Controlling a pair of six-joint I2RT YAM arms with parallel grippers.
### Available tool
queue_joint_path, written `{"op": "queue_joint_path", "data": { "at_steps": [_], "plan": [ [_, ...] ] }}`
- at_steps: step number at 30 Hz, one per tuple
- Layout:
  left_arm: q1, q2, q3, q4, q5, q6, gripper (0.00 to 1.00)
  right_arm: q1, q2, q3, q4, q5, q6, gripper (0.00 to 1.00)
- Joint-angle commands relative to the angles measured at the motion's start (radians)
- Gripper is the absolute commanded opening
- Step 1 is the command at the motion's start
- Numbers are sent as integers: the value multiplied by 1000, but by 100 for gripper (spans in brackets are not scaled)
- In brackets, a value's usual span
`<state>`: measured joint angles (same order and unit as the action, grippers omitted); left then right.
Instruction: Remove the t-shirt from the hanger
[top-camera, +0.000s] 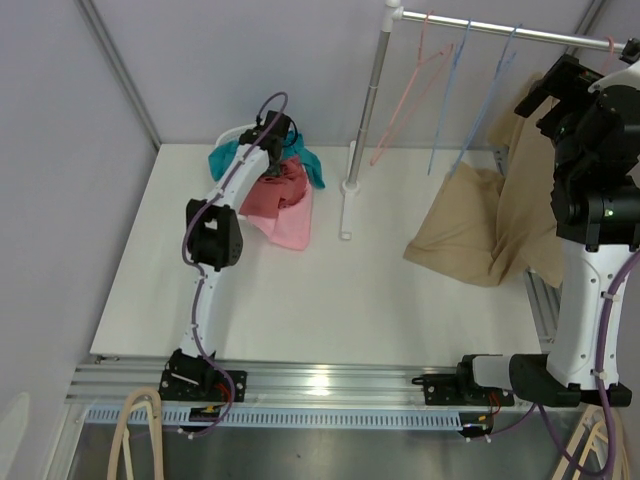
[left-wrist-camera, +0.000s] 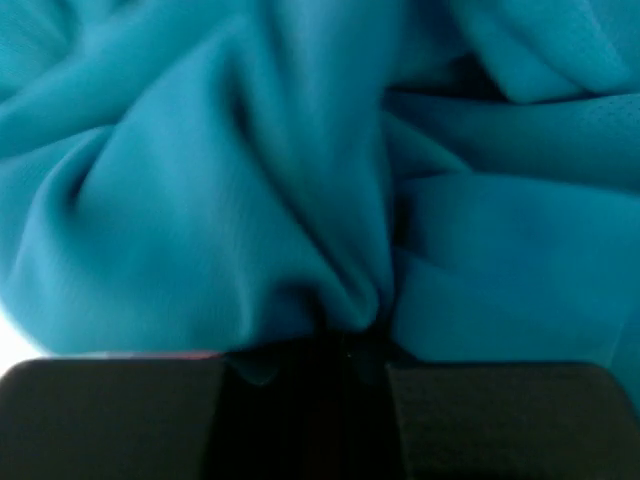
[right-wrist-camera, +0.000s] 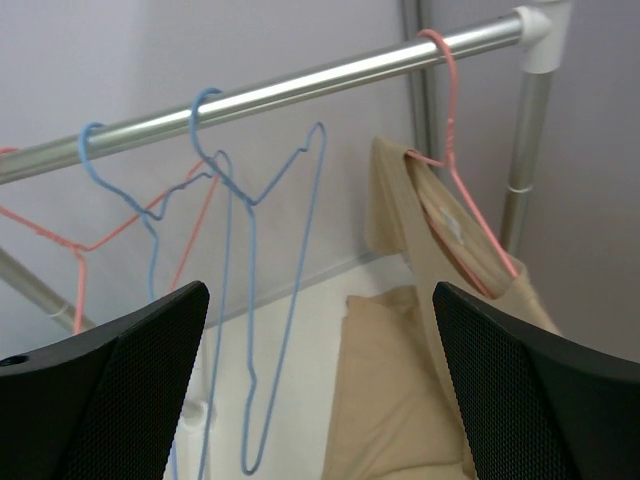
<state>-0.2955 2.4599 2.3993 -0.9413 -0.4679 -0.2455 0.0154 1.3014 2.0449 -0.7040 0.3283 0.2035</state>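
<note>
A tan t-shirt (top-camera: 480, 230) hangs on a pink hanger (right-wrist-camera: 470, 200) at the right end of the metal rail (top-camera: 500, 30), its lower part draped onto the table. The shirt also shows in the right wrist view (right-wrist-camera: 400, 380). My right gripper (top-camera: 542, 92) is raised just in front of the rail, left of the shirt's collar. It is open wide and empty (right-wrist-camera: 320, 300). My left gripper (top-camera: 275, 130) is at the back left in a clothes pile, shut (left-wrist-camera: 345, 350) on a fold of a teal garment (left-wrist-camera: 250, 180).
Two empty blue hangers (right-wrist-camera: 250, 300) and an empty pink hanger (right-wrist-camera: 60, 240) hang on the rail left of the shirt. The rack post (top-camera: 365, 100) stands mid-table. A pink garment (top-camera: 285, 205) and the teal one (top-camera: 225, 160) lie in a white basket (top-camera: 232, 132).
</note>
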Motion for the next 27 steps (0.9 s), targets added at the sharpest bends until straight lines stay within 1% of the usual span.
{"op": "queue_joint_path", "data": {
  "at_steps": [1, 2, 4, 5, 6, 7, 9, 11, 12, 13, 14, 16, 17, 19, 21, 23, 27],
  "plan": [
    [-4, -1, -3, -88, 98, -14, 15, -6, 10, 43, -55, 133, -59, 99],
    [-4, -4, -12, -86, 98, -12, 15, -8, 7, 44, -51, 156, -71, 100],
    [-4, -19, -37, -85, 77, -9, 22, -8, 7, 47, -54, 216, -117, 99],
    [-4, -25, -45, -82, 75, -8, 24, -6, 6, 49, -54, 233, -133, 99],
    [-4, -38, -48, -80, 77, -5, 30, -8, 7, 46, -54, 250, -153, 99],
    [-4, -42, -48, -83, 77, -5, 39, -24, 6, 43, -55, 267, -159, 100],
    [-4, -58, -43, -93, 78, -18, 62, -52, 7, 38, -57, 268, -164, 99],
    [-4, -111, -69, -76, 94, -28, 76, -78, 7, 25, -49, 264, -168, 99],
    [-8, -137, -81, -59, 92, -40, 98, -83, 6, 20, -36, 261, -171, 99],
    [-11, -171, -150, -35, 89, -40, 100, -86, 4, 12, -29, 261, -177, 100],
    [-16, -240, -175, 20, 86, -40, 100, -92, -2, 6, -22, 259, -182, 100],
    [-33, -306, -242, 65, 66, -40, 100, -98, -2, -5, -8, 259, -188, 100],
    [-39, -362, -252, 87, 48, -37, 100, -104, -1, -6, -5, 258, -191, 99],
    [-65, -407, -255, 117, 9, -26, 100, -129, 6, -8, 0, 241, -194, 99],
    [-85, -465, -253, 137, -53, -5, 99, -162, 22, 0, -6, 188, -185, 100],
    [-106, -498, -246, 163, -69, 9, 99, -184, 41, 15, -23, 151, -177, 99],
    [-123, -555, -235, 194, -60, 28, 99, -253, 113, 86, -71, 17, -156, 99]
  ]
}}
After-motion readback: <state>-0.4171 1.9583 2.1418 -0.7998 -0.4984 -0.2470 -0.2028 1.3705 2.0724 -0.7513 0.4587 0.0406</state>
